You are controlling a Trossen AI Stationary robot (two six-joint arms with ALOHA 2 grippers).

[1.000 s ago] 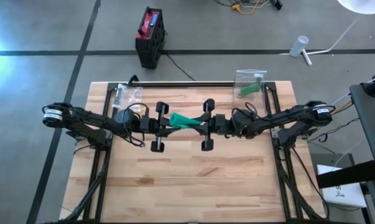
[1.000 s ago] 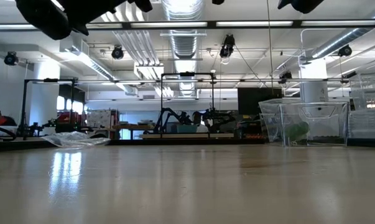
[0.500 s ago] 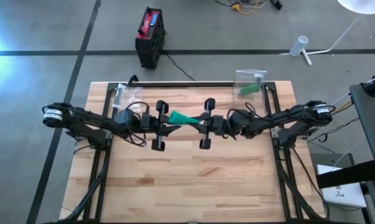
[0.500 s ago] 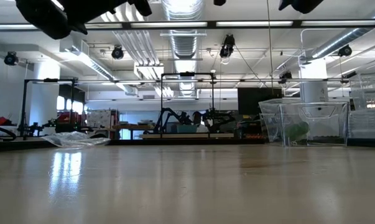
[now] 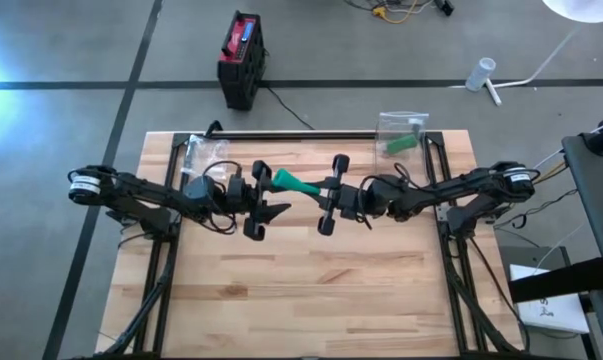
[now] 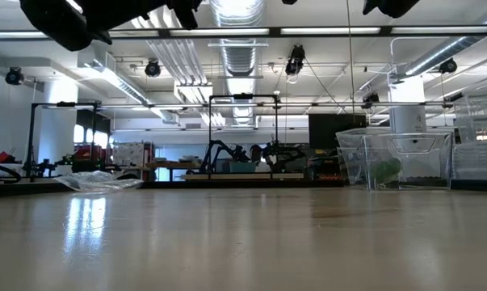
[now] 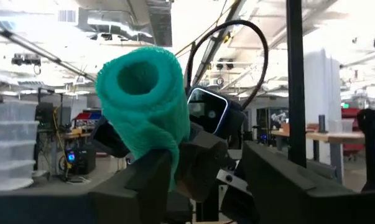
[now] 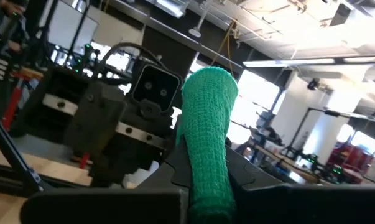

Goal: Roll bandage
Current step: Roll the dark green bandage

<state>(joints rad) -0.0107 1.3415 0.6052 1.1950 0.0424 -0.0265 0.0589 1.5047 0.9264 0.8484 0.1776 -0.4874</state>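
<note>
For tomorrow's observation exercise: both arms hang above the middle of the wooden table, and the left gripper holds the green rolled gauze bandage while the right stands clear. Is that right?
Not quite. The right gripper holds the green rolled gauze bandage, shut on it, as the right wrist view shows; the left gripper is open, right at the bandage's wide end. Both arms do hang above the middle of the wooden table.
</note>
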